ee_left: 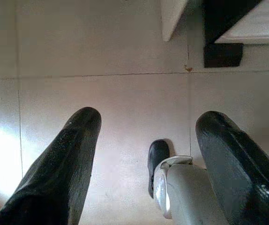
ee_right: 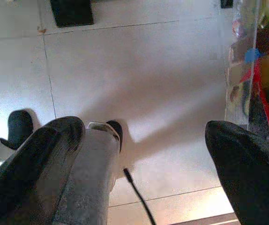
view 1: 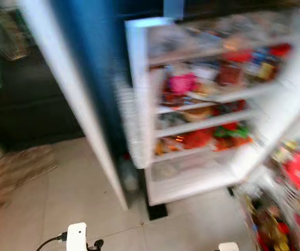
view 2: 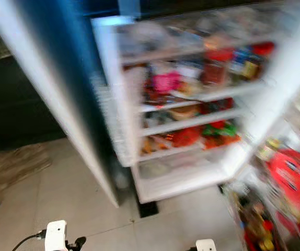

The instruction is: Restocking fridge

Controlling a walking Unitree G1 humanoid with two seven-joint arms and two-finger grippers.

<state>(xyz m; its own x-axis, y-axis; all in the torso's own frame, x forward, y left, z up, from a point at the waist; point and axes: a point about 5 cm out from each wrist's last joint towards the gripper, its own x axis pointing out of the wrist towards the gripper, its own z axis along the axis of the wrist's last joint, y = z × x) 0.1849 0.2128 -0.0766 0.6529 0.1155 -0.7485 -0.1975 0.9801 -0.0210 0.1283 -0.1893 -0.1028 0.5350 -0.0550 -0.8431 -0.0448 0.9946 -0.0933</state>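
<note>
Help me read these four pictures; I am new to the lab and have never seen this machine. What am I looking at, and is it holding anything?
This is a walking humanoid robot with two arms, each ending in a tool of two long black fingers. The two wide, blurred pictures come from the stereo camera on its head, looking forward and down. They show an open fridge, its shelves crowded with packaged food, mostly too blurred to name, and its open door on the robot's right, packed with bottles and red packets. The floor is pale tile.

The other two pictures come from cameras on the wrists, each looking along that arm's fingers. Both arms hang down toward the floor. The left tool and the right tool are open, with bare tile between the fingers, so nothing is held.
</note>
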